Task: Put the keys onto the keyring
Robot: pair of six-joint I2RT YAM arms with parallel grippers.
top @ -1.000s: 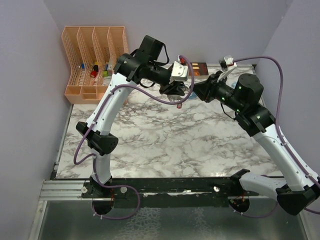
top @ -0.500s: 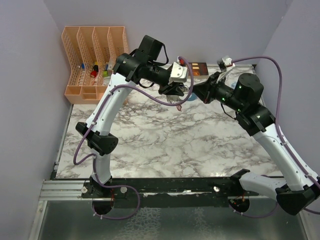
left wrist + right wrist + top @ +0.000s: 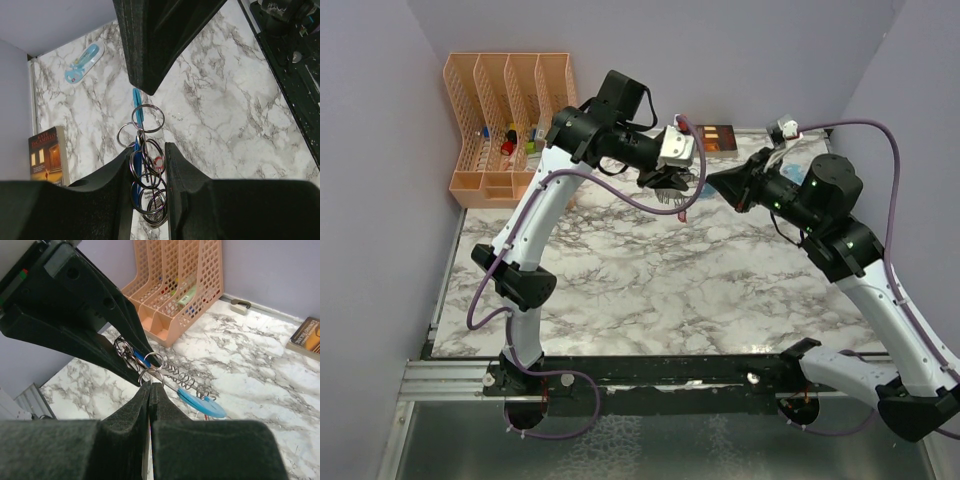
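Above the far middle of the marble tabletop (image 3: 650, 290), the keyring (image 3: 137, 357) is held in the air by the left tool (image 3: 148, 160), whose fingers are closed on the bunch of grey rings, with a narrow gap kept between them by the metal. Several rings are seen fanned out beyond the fingertips, and a coil spring (image 3: 185, 380) and a light-blue strap (image 3: 202, 404) are seen trailing from the bunch toward the tabletop. A small red piece (image 3: 158, 161), possibly one key's tag, is glimpsed through the rings; the dark blue key can be partly made out.

The right tool (image 3: 150, 392) is pointed at the bunch from the opposite side, its fingers pressed flat together. Its tip is placed just below the nearest ring, though whether metal is touched cannot be settled from these views.

Much is blocked: the lower rings are covered by the left tool's own fingers, the upper part of the left wrist view is filled by the right tool's dark finger, and from above the bunch is largely hidden by both wrists.

An orange mesh file organizer (image 3: 557, 80) is stood in the far left corner, a book (image 3: 718, 137) is laid by the back wall, and a pale-blue see-through object (image 3: 84, 62) is left lying flat on the marble.
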